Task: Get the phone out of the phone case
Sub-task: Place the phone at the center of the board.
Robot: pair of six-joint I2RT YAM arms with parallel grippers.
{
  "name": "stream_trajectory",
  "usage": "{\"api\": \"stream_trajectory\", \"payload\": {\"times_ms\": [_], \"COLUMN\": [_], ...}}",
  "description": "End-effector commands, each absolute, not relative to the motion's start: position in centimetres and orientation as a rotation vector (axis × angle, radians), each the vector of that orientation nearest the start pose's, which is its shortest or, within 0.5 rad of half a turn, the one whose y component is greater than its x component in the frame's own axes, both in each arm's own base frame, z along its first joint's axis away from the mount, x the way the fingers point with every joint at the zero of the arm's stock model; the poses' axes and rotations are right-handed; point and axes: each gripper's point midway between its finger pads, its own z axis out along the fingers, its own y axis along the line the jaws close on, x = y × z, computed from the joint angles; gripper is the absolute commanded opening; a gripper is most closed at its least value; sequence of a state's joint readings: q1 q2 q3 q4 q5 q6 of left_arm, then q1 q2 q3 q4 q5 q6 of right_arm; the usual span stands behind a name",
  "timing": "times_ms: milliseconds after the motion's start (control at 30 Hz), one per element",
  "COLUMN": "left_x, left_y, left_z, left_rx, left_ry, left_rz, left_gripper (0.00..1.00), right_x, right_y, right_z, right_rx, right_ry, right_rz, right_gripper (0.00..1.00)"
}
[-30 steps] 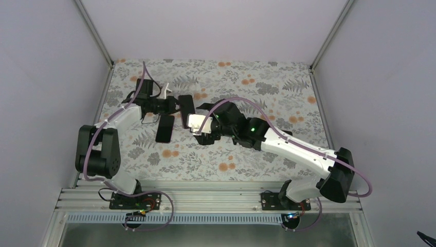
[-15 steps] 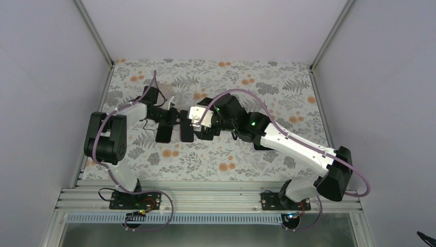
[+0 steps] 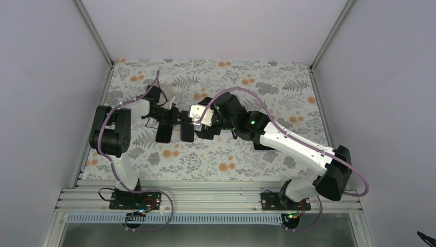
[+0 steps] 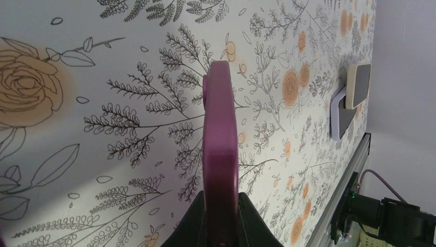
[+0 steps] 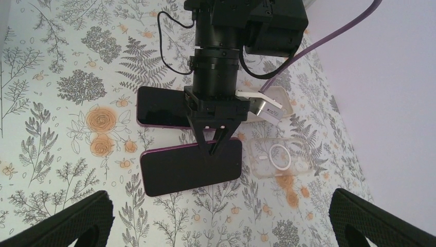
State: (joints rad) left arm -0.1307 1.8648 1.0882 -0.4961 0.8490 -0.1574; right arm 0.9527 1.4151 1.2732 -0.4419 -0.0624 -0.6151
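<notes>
Left claw (image 3: pixel 179 122) clamped on the phone (image 3: pixel 186 133), low over the floral surface (image 3: pixel 221 154), long axis running near to far; right claw (image 3: pixel 204 131) spread wide just beside it. Left wrist view: purple rim edge-on, pinched across its thickness. Right wrist view: dark face up, lengthwise across the frame, a clear case (image 5: pixel 280 157) just beside. Stiff, slick slab, probably; its long edges look the safest hold.

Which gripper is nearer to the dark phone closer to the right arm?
Left. The left gripper is shut on the phone at its edge; the right gripper, open, hovers apart from it.
</notes>
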Motion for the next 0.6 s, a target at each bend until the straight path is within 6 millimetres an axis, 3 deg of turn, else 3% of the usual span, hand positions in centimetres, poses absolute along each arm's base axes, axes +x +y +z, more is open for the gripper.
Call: {"api": "stream_trajectory", "payload": {"times_ms": [0,200,567], "left_x": [36.2,36.4,37.2], "left_y": [-16.7,-16.1,-15.3], "left_z": [4.5,3.7,3.7], "left_rx": [0.167,0.146,0.132], "left_ry": [2.727,2.764,2.774], "left_rz": [-1.148,-1.090,-0.988], "left_gripper": [0.03,0.16,0.28], "right_x": [24.6,24.8,25.0], "right_y": [36.3,36.2,36.3], "right_z": [27.4,27.3,27.3], "right_rx": [-1.522,-1.520,-1.513], "right_ry": [1.505,1.510,1.518], "right_rz": [0.293,0.294,0.298], "right_gripper": [0.99,0.99,0.99]}}
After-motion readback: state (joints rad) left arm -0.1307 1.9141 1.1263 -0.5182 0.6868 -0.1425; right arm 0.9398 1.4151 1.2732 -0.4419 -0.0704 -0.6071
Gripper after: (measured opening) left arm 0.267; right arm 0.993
